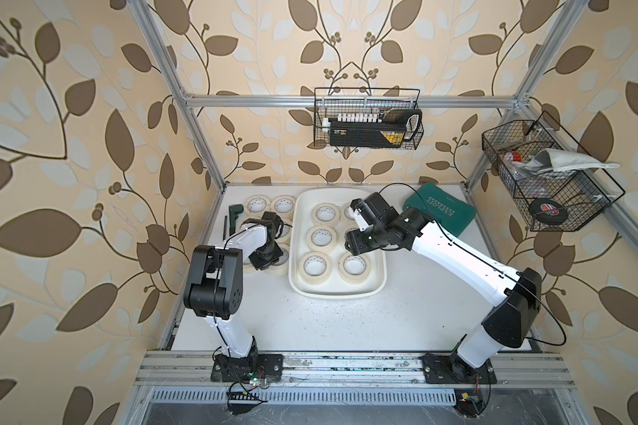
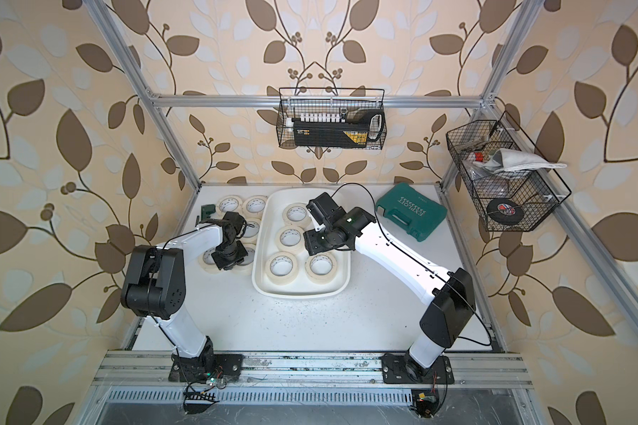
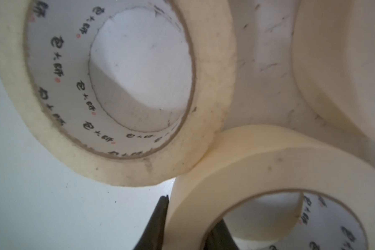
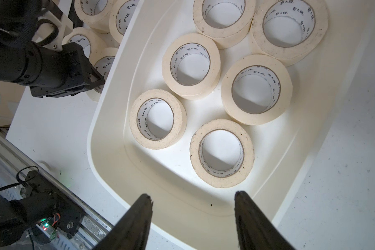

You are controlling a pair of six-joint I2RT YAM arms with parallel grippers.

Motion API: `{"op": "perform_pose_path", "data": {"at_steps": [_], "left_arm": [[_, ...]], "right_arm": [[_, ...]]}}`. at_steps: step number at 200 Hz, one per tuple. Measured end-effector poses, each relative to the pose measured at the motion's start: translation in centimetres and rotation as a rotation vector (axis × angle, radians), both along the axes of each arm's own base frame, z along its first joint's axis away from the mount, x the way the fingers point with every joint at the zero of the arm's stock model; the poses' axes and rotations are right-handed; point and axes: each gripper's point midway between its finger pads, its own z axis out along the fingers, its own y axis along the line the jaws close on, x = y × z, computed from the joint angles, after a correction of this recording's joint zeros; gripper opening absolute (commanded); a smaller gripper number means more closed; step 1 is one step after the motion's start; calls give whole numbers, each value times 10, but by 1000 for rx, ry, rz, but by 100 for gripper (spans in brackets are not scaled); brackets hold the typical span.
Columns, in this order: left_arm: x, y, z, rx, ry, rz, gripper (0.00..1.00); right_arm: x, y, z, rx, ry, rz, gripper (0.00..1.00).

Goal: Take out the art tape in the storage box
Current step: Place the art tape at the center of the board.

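Six rings of art tape (image 4: 248, 152), cream paper with white printed cores, are laid flat in the storage box (image 1: 294, 250), a smooth white rounded tub on the desk (image 1: 310, 323). At least five more are seen left of it. One of these is clamped by its wall in the left tool (image 3: 188, 216). The right tool (image 4: 193, 199) is held apart, empty, above the box.

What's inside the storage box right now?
Six art tape rolls lie flat in the storage box, all shown in the right wrist view. In both top views the right arm covers much of two rolls.
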Motion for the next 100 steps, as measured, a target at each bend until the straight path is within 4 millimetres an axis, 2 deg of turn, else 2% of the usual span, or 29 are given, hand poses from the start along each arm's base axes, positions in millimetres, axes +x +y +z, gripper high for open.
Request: {"op": "perform_pose_path", "data": {"at_steps": [53, 83, 100], "left_arm": [[0, 0, -7, 3, 17, 0, 23], [1, 0, -7, 3, 16, -2, 35], [2, 0, -7, 3, 12, -1, 38]], "right_arm": [[-1, -1, -4, 0, 13, -1, 63], [-1, -2, -7, -3, 18, -6, 63], [-1, -4, -9, -7, 23, -10, 63]]}}
